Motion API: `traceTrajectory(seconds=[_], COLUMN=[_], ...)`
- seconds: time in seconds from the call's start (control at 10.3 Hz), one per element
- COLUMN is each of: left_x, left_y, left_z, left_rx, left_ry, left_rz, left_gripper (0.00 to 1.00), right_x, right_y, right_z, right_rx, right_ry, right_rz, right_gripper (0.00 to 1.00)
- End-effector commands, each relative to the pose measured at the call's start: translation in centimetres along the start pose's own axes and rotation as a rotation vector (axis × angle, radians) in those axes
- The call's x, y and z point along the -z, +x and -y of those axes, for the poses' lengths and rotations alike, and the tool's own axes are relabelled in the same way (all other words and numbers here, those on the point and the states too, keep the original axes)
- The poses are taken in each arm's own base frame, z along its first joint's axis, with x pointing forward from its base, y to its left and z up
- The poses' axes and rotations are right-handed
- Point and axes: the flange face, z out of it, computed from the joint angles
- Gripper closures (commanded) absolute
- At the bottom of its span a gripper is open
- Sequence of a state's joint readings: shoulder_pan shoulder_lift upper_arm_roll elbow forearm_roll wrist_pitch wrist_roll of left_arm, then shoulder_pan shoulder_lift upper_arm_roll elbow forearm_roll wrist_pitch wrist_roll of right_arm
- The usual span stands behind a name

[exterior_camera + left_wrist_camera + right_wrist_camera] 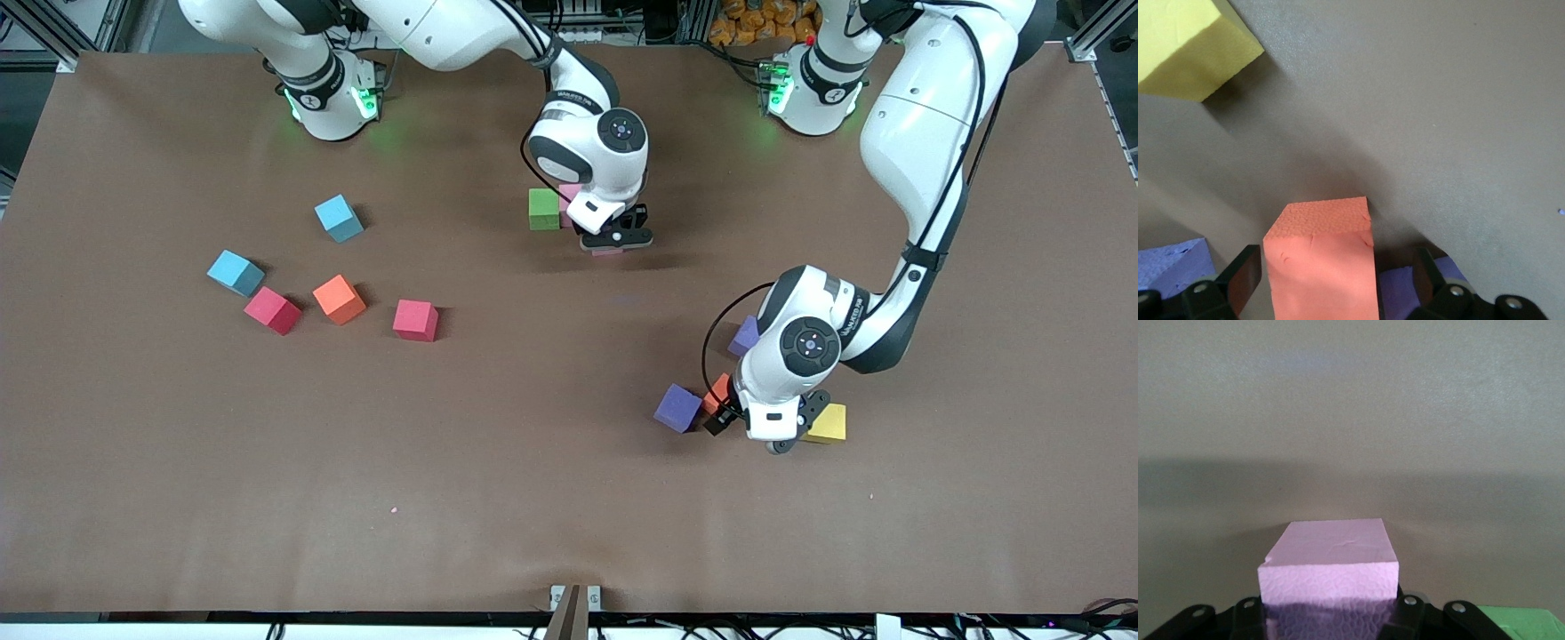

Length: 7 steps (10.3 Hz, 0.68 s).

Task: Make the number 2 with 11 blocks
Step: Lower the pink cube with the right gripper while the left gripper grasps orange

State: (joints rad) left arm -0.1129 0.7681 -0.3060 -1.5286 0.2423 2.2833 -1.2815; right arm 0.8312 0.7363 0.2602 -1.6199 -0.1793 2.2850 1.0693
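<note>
1. Toward the right arm's end of the brown table [533, 498] lies a loose group of cubes: a light-blue cube [236, 272], a red block [272, 310] just beside it and nearer the front camera, and an orange block [339, 299] next along.
2. A second light-blue cube [339, 218] sits apart from these, farther from the front camera than the orange block.
3. Another red block [416, 320] rests alone, a little toward the table's middle.
4. Near the middle, the green block [543, 209] lies on the table with a pink block [570, 193] touching its side, partly hidden by the right wrist.
5. The right gripper [615, 238] is low over the table just beside the green block, clenched on another pink block [1329, 568]; in the right wrist view the fingers press its two sides.
6. Toward the left arm's end, a purple block [678, 407] lies on the table; a second purple block [745, 336] sits farther from the front camera, half hidden by the left arm.
7. The left gripper [754, 428] is a little above the table, its fingers [1245, 279] spread wide on either side of a second orange block [1319, 263], with a gap showing at each side.
8. The yellow block [827, 423] lies just beside that gripper.
</note>
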Motion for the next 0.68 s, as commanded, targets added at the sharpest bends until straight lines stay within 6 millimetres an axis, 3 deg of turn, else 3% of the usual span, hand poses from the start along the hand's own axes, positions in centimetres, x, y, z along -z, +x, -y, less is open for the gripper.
traceTrajectory(seconds=[0.0,0.1,0.19,0.48,0.58], left_x=[-0.21,-0.22,-0.34,-1.19,-1.09], left_y=[0.23,0.41,0.48,0.41,0.4], left_z=[-0.15,-0.07,-0.01,0.14,0.11], left_rx=[-0.004,-0.004,-0.003,-0.004,0.004], left_ry=[0.014,0.015,0.017,0.027,0.025], left_rz=[-0.011,-0.013,-0.013,-0.006,-0.004], left_gripper=[0.0,0.02,0.12,0.15,0.26], right_x=[-0.04,-0.04,0.21,-0.07,-0.03], right_y=[-0.48,-0.62,-0.8,-0.82,-0.76], right_z=[0.0,-0.26,-0.42,-0.57,-0.65], right_rx=[0.021,0.028,0.028,0.027,0.026], right_ry=[-0.011,-0.016,-0.018,-0.022,-0.022], right_rz=[-0.002,0.0,-0.001,0.002,0.002], right_gripper=[0.63,0.63,0.63,0.63,0.63])
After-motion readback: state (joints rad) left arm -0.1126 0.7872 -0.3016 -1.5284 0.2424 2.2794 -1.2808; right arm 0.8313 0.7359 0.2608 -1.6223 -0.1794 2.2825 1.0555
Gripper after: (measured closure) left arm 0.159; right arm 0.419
